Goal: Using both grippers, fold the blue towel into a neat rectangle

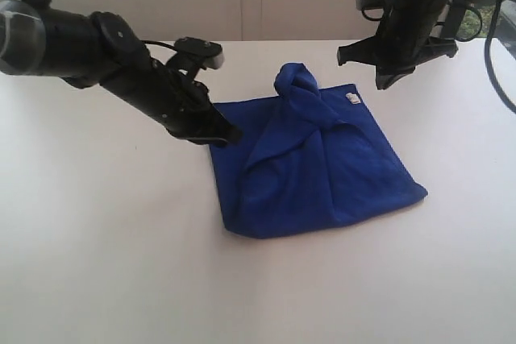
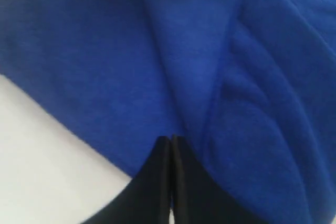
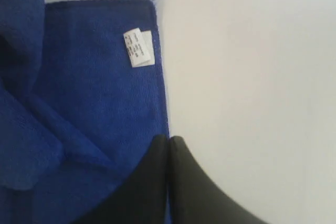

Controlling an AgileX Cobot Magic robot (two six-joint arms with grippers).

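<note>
One towel [image 1: 314, 167], blue, lies mid-table [image 1: 97, 239]. It is partly folded, with diagonal creases and a twisted lump at its far edge. The under-layers are hidden. A white tag [image 3: 139, 47] sits at the far right corner, its print too small to read.

One left gripper [image 1: 230, 136], black, has its jaws pressed together with nothing between them. Its tip is at the towel's left far edge, over a crease in the blurred wrist view [image 2: 171, 140]. Contact with the cloth cannot be told. The arm is cut off at the left border.

One right gripper [image 1: 384, 82], black, has its jaws clenched and empty. It hangs near the tag corner, by the towel's right edge [image 3: 169, 140]. The arm is cut off at the top, and its height above the cloth is unclear.
</note>
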